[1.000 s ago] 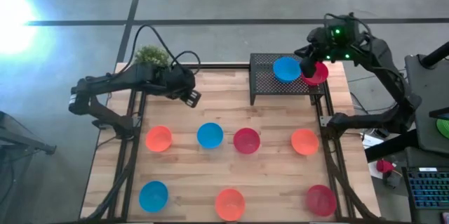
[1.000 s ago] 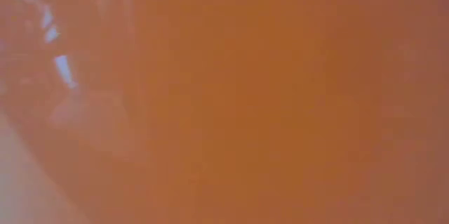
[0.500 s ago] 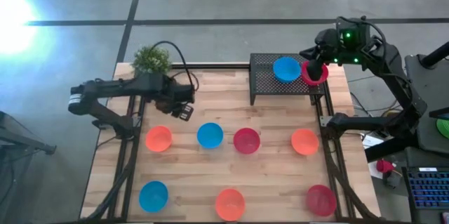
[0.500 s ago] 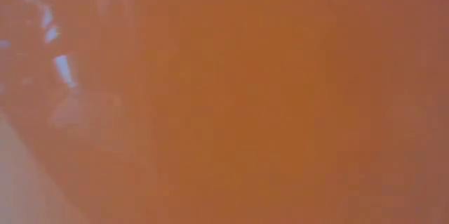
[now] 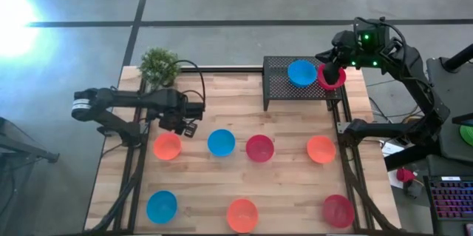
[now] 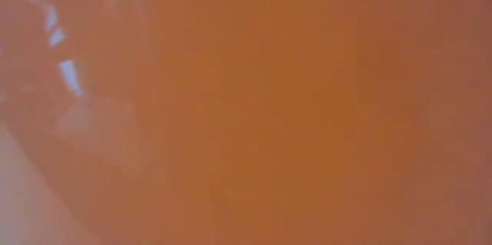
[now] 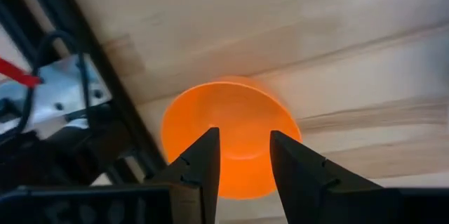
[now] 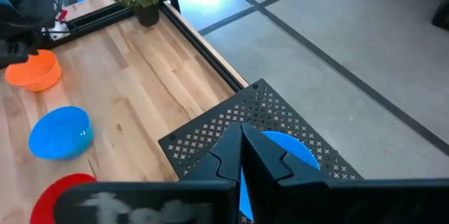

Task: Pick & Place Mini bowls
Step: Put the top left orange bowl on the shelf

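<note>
High view showed the worktop (image 5: pixel 288 162), its black rack (image 5: pixel 277 81) at the back right corner, where the right hand (image 5: pixel 330 72), shut and empty, hovered above a red bowl (image 5: pixel 334 79); the left hand (image 7: pixel 242 155), fingers apart, hovered over an orange bowl (image 7: pixel 231 115) near the left edge.

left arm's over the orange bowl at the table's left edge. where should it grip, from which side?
Grip the rim, from above. The orange bowl sits upright on the wooden table, shallow with a thin wall, so one finger inside and one outside should pinch it. The left tool hangs over it, open, apparently not touching.
</note>
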Tool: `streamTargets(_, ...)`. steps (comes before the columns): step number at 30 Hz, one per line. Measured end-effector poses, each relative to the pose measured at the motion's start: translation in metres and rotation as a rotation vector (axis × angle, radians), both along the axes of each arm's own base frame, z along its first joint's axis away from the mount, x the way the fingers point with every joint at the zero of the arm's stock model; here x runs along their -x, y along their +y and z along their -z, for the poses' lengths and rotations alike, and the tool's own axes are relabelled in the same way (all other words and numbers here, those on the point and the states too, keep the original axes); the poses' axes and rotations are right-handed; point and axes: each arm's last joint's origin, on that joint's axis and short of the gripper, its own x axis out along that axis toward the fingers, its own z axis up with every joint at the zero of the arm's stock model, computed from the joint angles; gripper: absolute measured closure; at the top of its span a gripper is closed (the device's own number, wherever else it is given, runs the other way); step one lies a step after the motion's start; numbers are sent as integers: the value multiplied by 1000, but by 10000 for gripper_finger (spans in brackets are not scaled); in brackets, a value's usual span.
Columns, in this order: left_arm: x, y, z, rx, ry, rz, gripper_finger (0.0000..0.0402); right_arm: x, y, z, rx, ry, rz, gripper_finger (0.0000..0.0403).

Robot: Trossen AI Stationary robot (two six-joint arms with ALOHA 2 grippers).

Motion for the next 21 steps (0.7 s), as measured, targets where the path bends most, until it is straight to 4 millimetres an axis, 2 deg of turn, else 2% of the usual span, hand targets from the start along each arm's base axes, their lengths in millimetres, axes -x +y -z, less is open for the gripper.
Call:
streamTargets(14, -1, -13, 38, 141, -74, 18, 283, 0, 0, 1, -16, -8, 12, 394)
streamTargets(21, -4, -18, 47, 156, -121, 39, 283, 0, 0, 1, -16, -9, 12, 394)
